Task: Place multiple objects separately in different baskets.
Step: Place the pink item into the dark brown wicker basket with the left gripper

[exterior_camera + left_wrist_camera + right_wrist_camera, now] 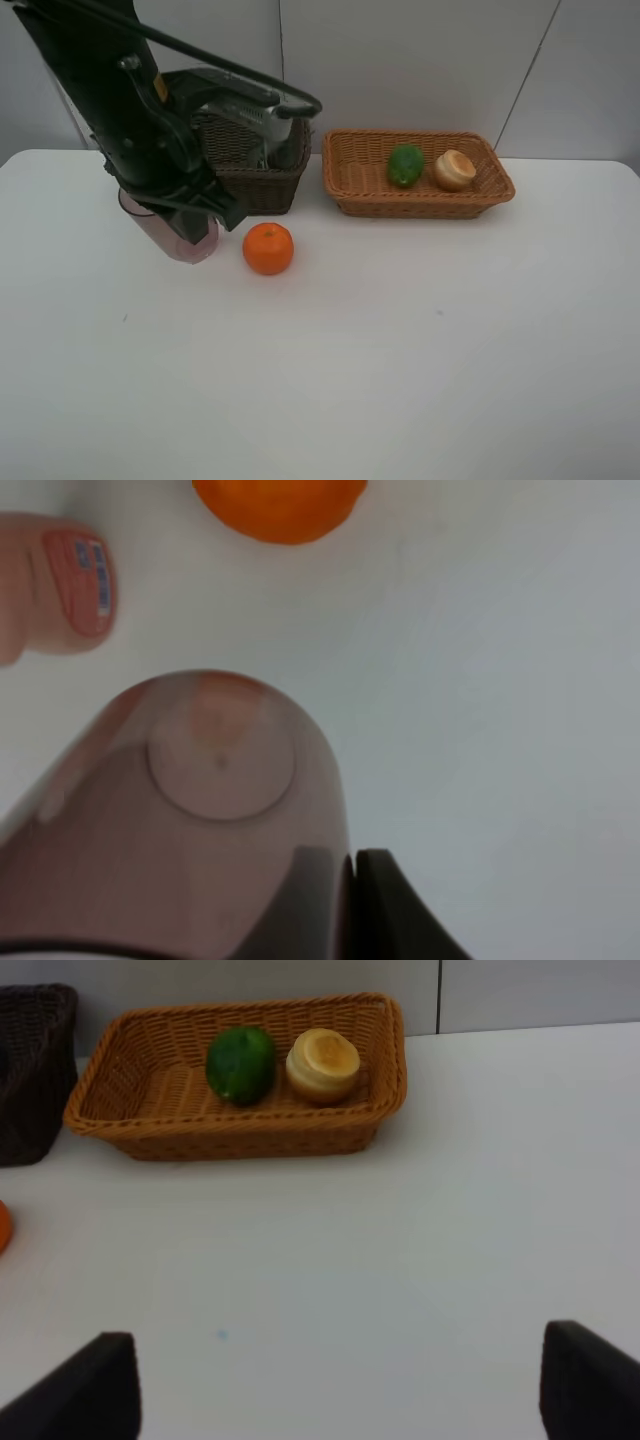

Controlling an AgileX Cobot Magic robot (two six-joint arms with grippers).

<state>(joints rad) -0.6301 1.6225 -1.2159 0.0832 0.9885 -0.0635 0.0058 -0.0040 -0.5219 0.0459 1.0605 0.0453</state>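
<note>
Two states: left jaws clamp the purple cup [220, 800], right jaws stand wide apart.

A white table [420, 360], a bright orange [268, 248], a translucent purple cup [190, 240], a dark brown wicker basket [262, 188], a tan wicker basket [420, 207], a green lime [405, 165] and a cream-yellow bun [454, 170] are seen.

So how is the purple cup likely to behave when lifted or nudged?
Probably light: the purple cup is translucent and looks empty in the left wrist view. Its smooth wall may slip or flex where the left tool pinches it. With a base narrower than its body, it could tip if bumped.
</note>
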